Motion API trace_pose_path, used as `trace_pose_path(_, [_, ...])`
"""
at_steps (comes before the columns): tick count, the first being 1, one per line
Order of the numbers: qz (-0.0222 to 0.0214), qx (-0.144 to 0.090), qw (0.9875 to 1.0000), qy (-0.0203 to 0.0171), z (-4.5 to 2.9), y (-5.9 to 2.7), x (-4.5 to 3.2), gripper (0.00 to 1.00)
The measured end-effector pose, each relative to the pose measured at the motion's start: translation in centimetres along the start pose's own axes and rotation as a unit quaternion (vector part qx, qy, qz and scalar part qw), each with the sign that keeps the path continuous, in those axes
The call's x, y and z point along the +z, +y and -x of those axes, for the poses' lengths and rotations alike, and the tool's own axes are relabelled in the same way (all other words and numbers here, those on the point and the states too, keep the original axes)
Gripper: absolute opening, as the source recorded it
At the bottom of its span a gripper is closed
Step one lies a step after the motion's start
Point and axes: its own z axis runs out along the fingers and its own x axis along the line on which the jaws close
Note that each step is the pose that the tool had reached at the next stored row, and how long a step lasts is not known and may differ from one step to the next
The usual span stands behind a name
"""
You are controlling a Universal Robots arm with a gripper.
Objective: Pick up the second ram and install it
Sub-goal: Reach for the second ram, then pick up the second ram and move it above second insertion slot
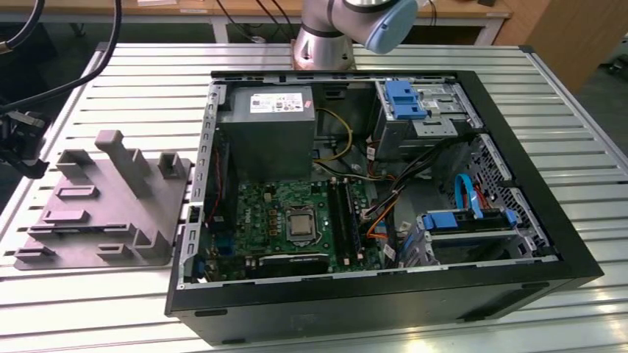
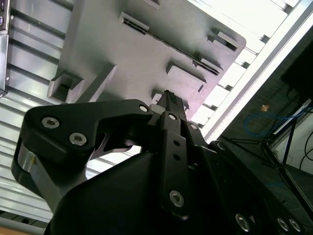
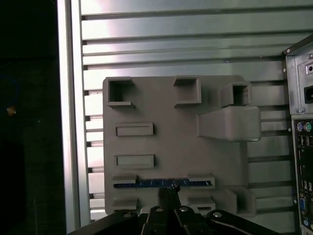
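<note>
The second ram [image 3: 156, 183] is a thin blue-green strip standing on edge in a long slot of the grey holder plate [image 3: 166, 112]. In the exterior view it is a thin dark line [image 1: 84, 229] near the plate's front. My gripper [image 3: 168, 192] hangs well above the plate, with its tip lined up over the middle of the ram in the first wrist view. Its fingers are shut together with nothing between them, as the second wrist view [image 2: 168, 97] also shows from behind. The open computer case [image 1: 549, 243] holds the motherboard, whose black memory slots [image 1: 343, 213] lie right of the processor socket.
The holder plate [image 1: 98, 213] has a tall post [image 1: 123, 158] and several raised blocks. The case's back panel [image 3: 301, 147] borders the plate. Black hardware with cables [image 1: 22, 140] hangs at the exterior view's left edge. The slatted table's edge rail [image 3: 73, 122] runs beside the plate.
</note>
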Motion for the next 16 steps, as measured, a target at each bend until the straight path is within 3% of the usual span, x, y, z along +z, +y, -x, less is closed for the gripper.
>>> trace_pose_path(16, [0.0000, 0.000, 1.0000, 0.0001, -0.05, -0.13, 0.22, 0.10])
